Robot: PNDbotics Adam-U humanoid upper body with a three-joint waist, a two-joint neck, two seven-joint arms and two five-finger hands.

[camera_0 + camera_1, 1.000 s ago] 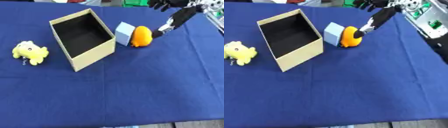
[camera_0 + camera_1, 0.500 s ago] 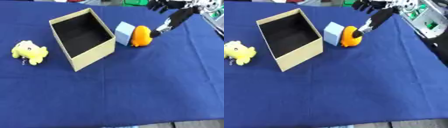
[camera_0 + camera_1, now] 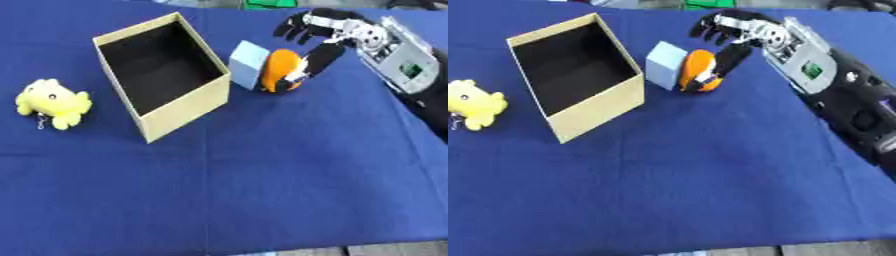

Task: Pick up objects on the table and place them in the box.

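Left eye view: right hand (image 3: 315, 37) has closed in, thumb now touching the orange toy (image 3: 280, 70), fingers spread open above.

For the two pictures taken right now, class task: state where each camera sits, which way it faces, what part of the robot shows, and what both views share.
Left eye view: in the robot's head, facing down at the blue table; shows the box, yellow plush toy, and the right hand entering from the upper right.
Right eye view: beside it in the head, facing down likewise; shows more of the right forearm.
Shared: both show the thumb against the orange object, which touches the light blue block beside the box. The left hand shows in neither.
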